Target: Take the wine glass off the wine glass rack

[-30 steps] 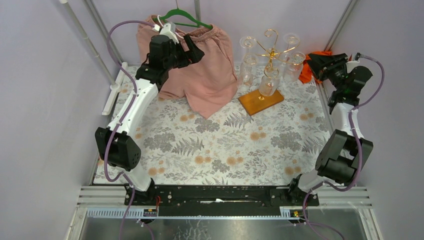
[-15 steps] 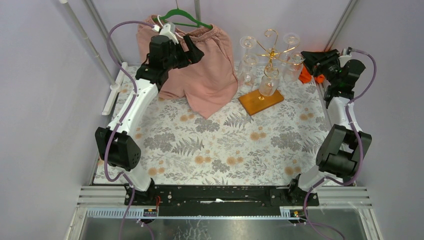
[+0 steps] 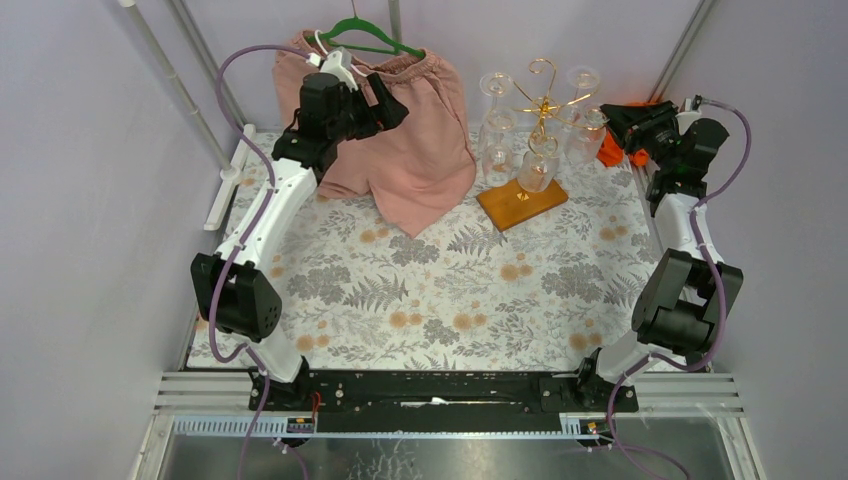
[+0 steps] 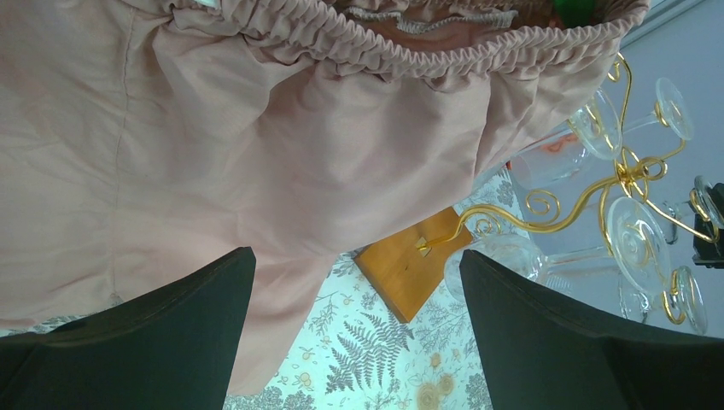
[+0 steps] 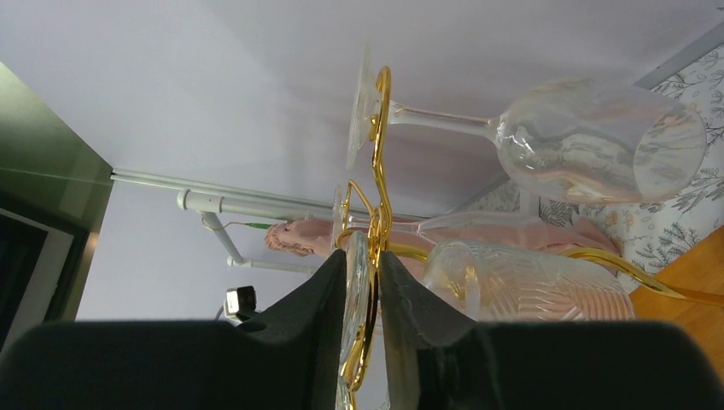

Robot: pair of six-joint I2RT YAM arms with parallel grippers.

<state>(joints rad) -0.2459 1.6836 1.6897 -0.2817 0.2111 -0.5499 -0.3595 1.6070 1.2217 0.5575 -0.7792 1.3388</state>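
Thin gold wire wine glass rack on a flat orange-brown wooden base (image 3: 522, 203) stands at the far right-centre of the fern-print tablecloth (image 3: 450, 290), with several clear glasses hanging upside down from its curled arms. Right gripper (image 5: 363, 260) is at the rack's right side, fingers nearly together and pinching the round foot of the clear ribbed wine glass (image 5: 521, 290); the gold wire hook sits in the same narrow gap. That glass is on its arm of the rack, rightmost of the bunch in the top view (image 3: 590, 130). Left gripper (image 4: 354, 333) is raised at the far left, fingers wide apart and holding nothing, just in front of the dusty-pink elastic-waist shorts (image 3: 410, 150) hanging on a green plastic hanger (image 3: 370, 38), well apart from the rack.
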